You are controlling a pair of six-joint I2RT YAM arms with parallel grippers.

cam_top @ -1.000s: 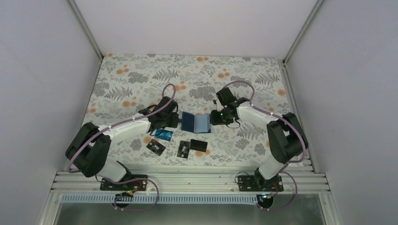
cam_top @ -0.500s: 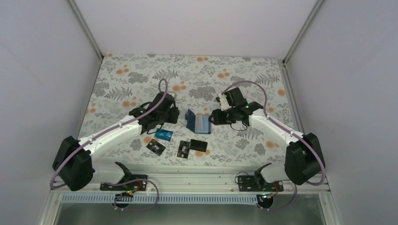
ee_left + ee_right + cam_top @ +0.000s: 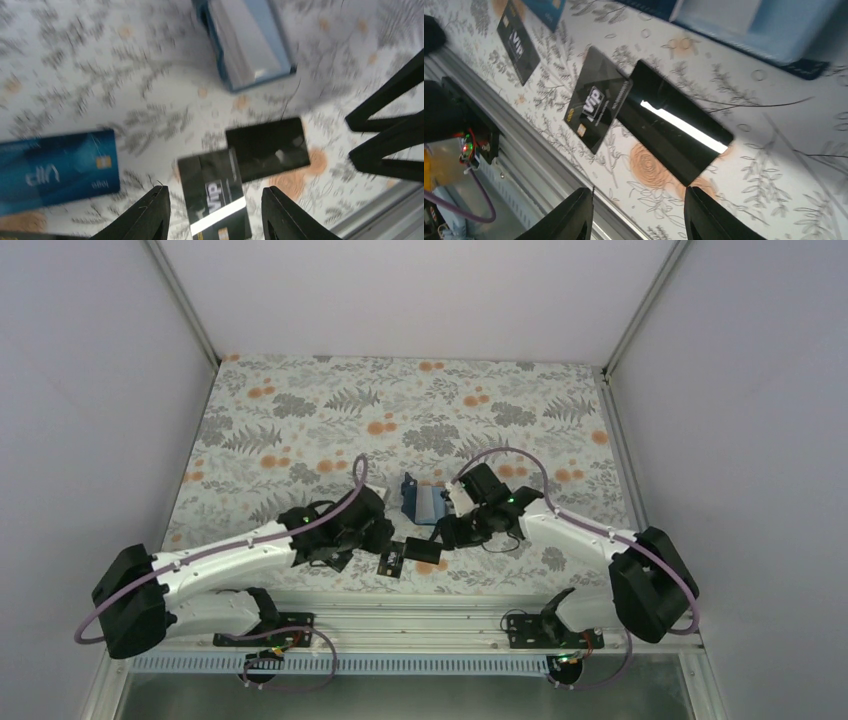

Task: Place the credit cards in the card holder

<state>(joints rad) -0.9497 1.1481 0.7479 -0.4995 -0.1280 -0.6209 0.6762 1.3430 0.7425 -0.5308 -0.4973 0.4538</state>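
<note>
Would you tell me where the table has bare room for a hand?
Bare: the table's far half, full width, beyond the card holder. Crowded: near middle, where the cards lie between the left gripper and right gripper.

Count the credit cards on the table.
4, all flat on the table: teal card and one black VIP card to the left, a second VIP card touching the plain black card to their right.

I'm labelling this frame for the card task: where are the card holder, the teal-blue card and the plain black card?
card holder (image 3: 251,42), left wrist view, pale slotted inside.
teal-blue card (image 3: 57,171), left wrist view, middle of its face.
plain black card (image 3: 267,148), left wrist view, middle of its face.
</note>
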